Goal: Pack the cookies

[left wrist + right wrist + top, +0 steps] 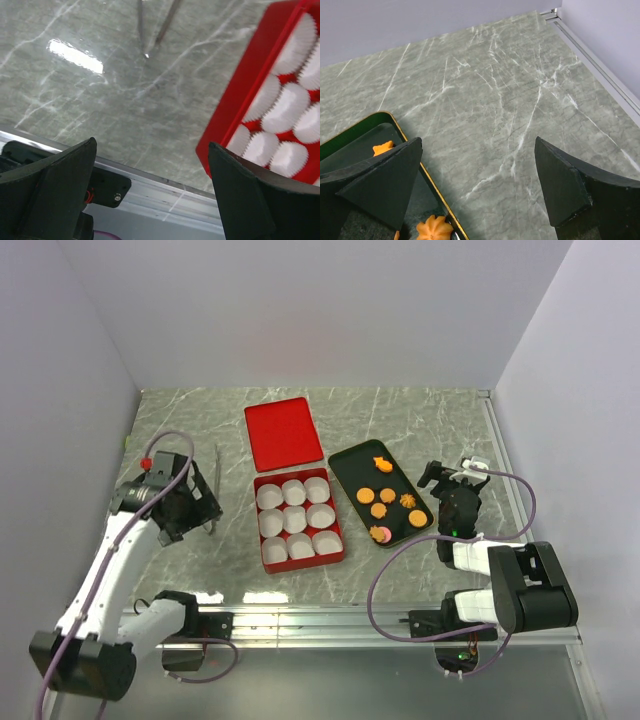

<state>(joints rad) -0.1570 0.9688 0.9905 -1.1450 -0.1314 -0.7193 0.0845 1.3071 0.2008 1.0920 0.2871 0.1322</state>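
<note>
Wide-open and empty, my left gripper (152, 145) moves and my right gripper (478, 142) waits, while the cookies (385, 502), on the black tray (352, 465) toward the table's right edge, look light, brittle and crumbly, best pinched gently across their rims.

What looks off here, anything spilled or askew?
Nothing spilled: the cookies all lie on the black tray, and the paper cups sit in the red box. Only oddity: the tray lies skewed relative to the box.

table (420, 420): grey marble | on it: red box (304, 563), red lid (283, 433), dark tray (350, 465), tweezers (214, 485)
</note>
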